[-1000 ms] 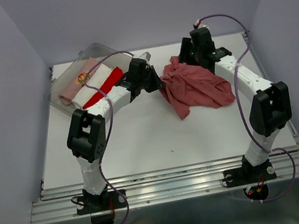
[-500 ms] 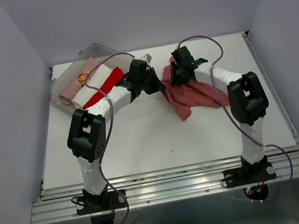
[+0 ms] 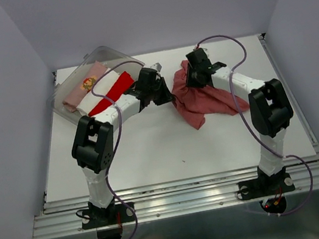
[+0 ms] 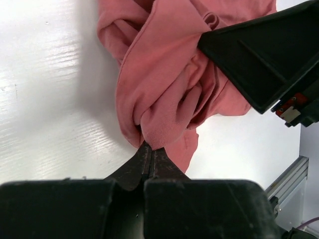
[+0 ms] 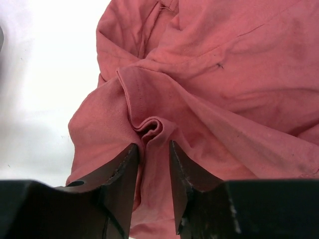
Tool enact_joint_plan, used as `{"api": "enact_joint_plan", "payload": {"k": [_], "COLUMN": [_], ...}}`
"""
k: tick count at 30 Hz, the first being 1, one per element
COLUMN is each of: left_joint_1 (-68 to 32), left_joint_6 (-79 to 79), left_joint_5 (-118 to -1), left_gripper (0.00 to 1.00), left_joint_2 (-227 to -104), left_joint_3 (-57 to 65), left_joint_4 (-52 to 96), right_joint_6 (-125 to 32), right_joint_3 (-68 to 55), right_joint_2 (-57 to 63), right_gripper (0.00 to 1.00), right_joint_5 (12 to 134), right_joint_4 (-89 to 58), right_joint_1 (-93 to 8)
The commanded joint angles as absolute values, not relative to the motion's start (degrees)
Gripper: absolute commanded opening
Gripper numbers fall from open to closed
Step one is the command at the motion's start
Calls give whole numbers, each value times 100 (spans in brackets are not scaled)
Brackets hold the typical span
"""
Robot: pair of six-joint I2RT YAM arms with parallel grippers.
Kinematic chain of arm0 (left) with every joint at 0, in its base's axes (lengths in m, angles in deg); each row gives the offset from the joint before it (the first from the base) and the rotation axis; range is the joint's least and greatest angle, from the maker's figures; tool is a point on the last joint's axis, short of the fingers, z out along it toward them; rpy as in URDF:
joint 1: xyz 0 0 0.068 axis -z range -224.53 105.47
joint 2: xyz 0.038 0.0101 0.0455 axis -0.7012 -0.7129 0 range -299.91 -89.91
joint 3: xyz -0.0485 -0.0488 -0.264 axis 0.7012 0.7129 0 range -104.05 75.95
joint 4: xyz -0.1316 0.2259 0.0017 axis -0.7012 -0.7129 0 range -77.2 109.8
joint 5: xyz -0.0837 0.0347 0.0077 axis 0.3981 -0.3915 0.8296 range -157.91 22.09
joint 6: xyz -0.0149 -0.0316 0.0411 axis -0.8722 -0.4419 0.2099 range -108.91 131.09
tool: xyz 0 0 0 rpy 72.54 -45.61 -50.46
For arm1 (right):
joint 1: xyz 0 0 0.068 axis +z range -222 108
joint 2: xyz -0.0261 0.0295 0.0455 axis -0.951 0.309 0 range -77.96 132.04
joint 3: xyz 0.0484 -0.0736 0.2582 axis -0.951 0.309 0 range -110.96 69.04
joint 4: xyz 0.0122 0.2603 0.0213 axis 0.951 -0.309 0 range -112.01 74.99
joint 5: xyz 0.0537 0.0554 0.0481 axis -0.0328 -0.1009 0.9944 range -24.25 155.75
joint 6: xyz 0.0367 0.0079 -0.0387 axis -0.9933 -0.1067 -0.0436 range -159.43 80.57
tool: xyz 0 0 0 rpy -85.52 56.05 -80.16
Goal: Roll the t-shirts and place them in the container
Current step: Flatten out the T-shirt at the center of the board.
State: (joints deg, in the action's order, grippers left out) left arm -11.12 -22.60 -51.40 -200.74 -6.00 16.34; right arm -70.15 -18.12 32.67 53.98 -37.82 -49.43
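Right tool (image 5: 153,160), swung inward across the bench (image 3: 153,151), was closing on a ridge of the brick-red t-shirt (image 3: 213,101); left tool (image 4: 151,155) was clamped shut on its left edge. Crumpled mid-bench, it was not yet rolled; three rolled bundles (image 3: 97,90) lay in the tub (image 3: 111,50).

Both arms I drive, left arm (image 3: 93,146) and right arm (image 3: 270,113), are white tubular links joined by boxy black motor housings. A thin purple cable (image 3: 219,37) loops along each. Black bases (image 3: 105,214) carry small red spots. The right gripper (image 5: 152,145) has matte black, wedge-shaped fingers (image 5: 119,174).
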Motion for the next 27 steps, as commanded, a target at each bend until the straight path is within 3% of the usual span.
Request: {"api": "enact_joint_plan", "payload": {"k": [1,2,7,8,13,19,27], "left_joint_1": [-1104,-1104,-1104,-1095,-1183,-1516,-1693], "left_joint_6": [-2161,-2161,-2143,-2134,-2090,-1915,-1765], "left_joint_5": [-5095,-5104,-5122,-5122,-5095,-5034,-4998], "left_gripper": [0,0,0,0,0,0,0], "left_joint_2": [-19696,-19670,-19617,-19617,-19547,-19362,-19731], "left_joint_3": [-482,-465,-412,-403,-386,-657,-2607], "left_joint_4": [1778,1787,1787,1787,1752,1567,829], "right_joint_6": [-7177,-7221,-7247,-7265,-7353,-7353,-7414], "right_joint_3": [-1692,-1683,-1657,-1639,-1481,-1612,-2552], "right_joint_2": [3147,3147,3164,3147,2717,1768,976], "right_gripper": [35,26,10,1,1,1,1], "right_joint_5": [5309,5327,5380,5319,4950,5072,5116], "right_joint_4": [-3497,-3479,-3452,-3443,-3434,-3426,-3443], "right_joint_1": [-5003,-5003,-5003,-5003,-5055,-5854,-6128]}}
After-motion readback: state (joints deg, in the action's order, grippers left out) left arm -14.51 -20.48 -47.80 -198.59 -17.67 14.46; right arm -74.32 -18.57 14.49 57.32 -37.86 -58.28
